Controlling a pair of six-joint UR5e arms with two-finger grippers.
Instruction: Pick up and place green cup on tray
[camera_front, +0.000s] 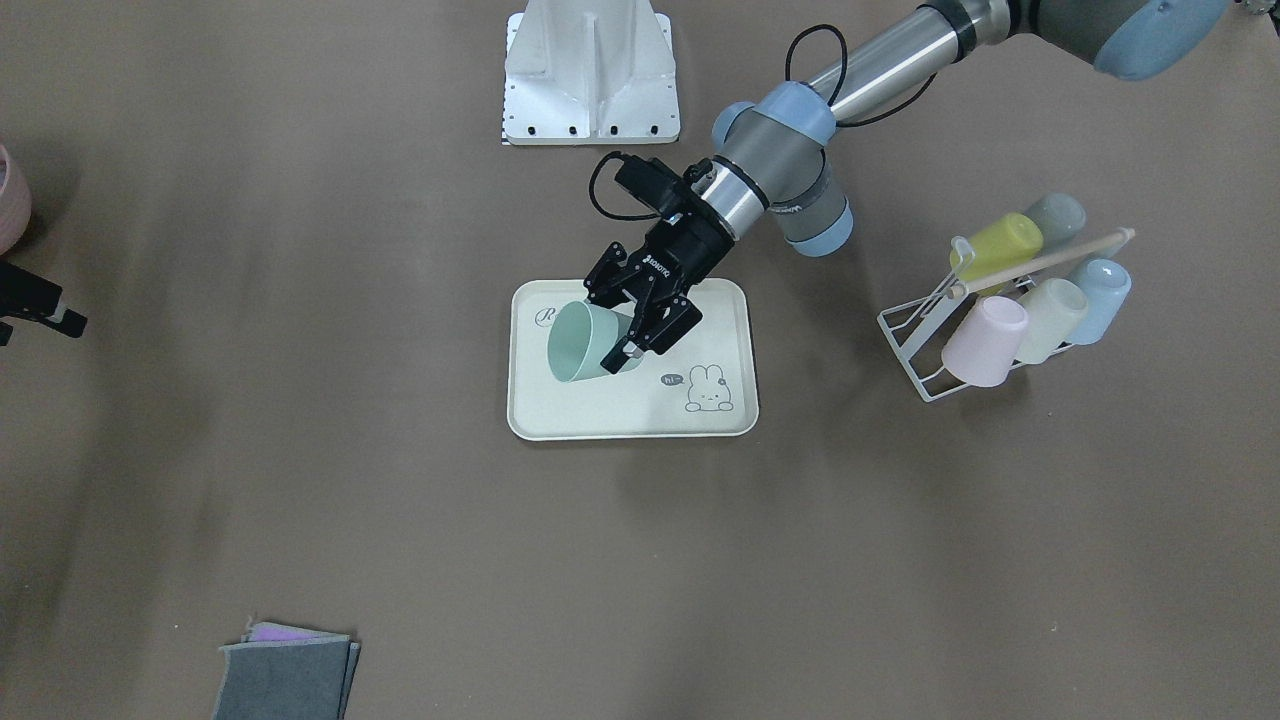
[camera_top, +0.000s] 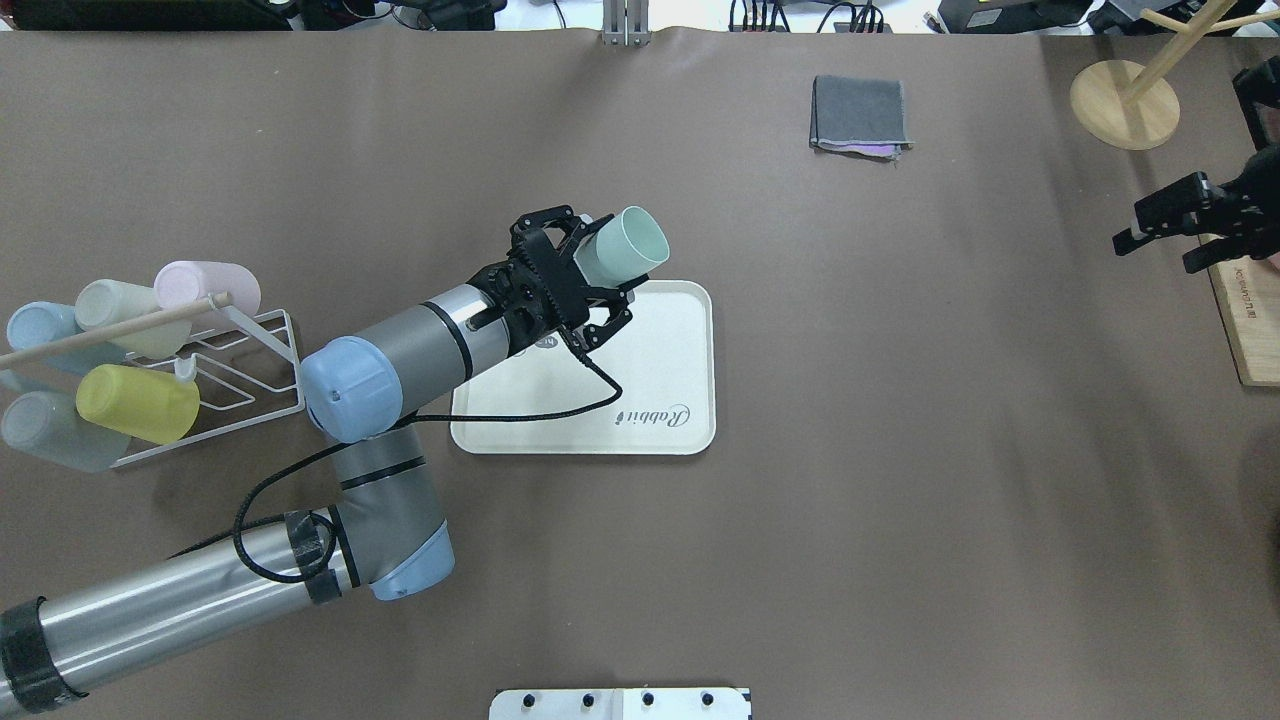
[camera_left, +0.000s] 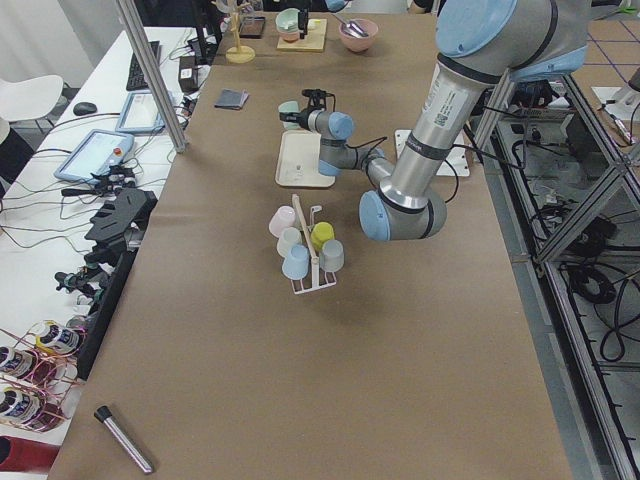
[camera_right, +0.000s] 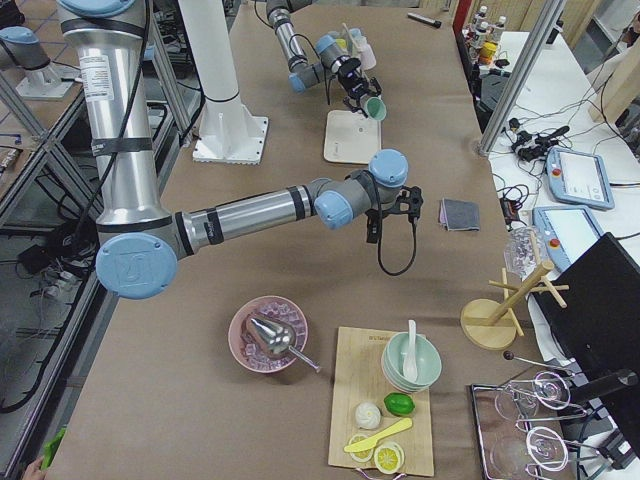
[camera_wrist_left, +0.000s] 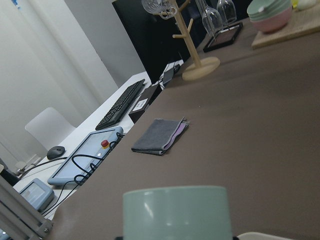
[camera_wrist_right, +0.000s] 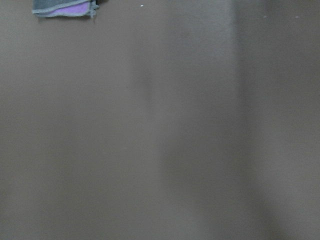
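The left arm is reaching out over the counter (camera_top: 900, 450) from the robot's left side, its forearm running low and its wrist bending toward the middle. Its left end effector (camera_top: 598, 268) is pointing forward and slightly downward, with the fingers clamping the base end of the green cup (camera_top: 627, 246). The cup is lying tilted almost on its side in that grip, its open mouth facing away from the robot. It is hanging clear above the tray (camera_top: 665, 400), over the part farther from the robot, and touching nothing else. The right arm is stretching well off to the robot's right. Its right end effector (camera_top: 1158, 250) is hovering over the counter, and its fingers are looking parted with nothing between them.
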